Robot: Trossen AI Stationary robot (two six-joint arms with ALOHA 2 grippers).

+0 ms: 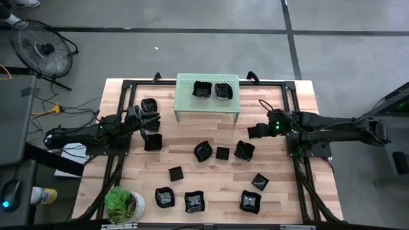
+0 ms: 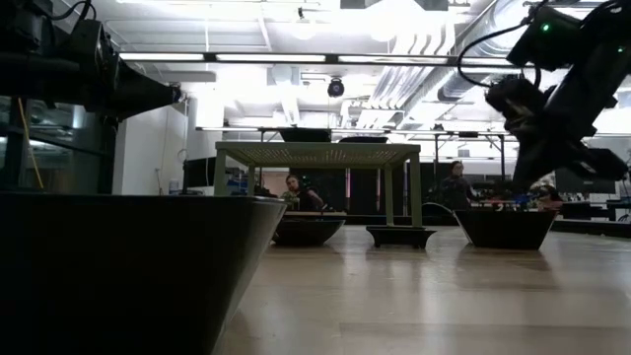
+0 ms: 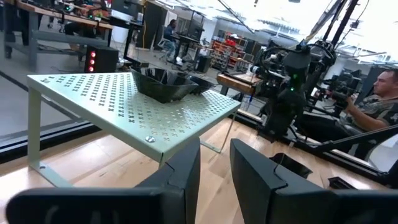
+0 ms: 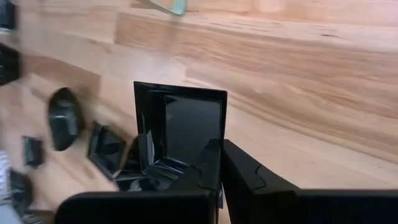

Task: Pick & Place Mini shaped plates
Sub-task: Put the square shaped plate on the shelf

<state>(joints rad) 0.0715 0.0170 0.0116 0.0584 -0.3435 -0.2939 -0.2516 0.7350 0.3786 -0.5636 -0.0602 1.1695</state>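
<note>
Several glossy black mini plates lie flat on the wooden table (image 1: 211, 185), among them a plate (image 1: 203, 151) and a plate (image 1: 243, 150) near the middle. Two more plates (image 1: 202, 89) (image 1: 223, 91) sit on top of the pale green perforated shelf (image 1: 208, 105). My right gripper (image 1: 255, 131) hovers right of centre, shut on a square plate (image 4: 180, 124). My left gripper (image 1: 150, 121) is at the table's left side between two plates (image 1: 149, 105) (image 1: 153, 140). It faces the shelf (image 3: 124, 99), and its fingers stand open (image 3: 214, 168) on nothing. My right gripper pinches the square plate by its raised rim (image 4: 214, 146) between the two fingers (image 4: 239, 171). The plate is lifted clear of the table. In the right wrist view it stands out ahead of the fingers with its hollow side toward the camera.
A potted green plant (image 1: 121, 204) stands at the near left corner. In the low view one plate (image 2: 128, 266) fills the near left, close to the camera. Black frame rails run along both table sides. A person (image 3: 373, 106) sits beyond the table's right side.
</note>
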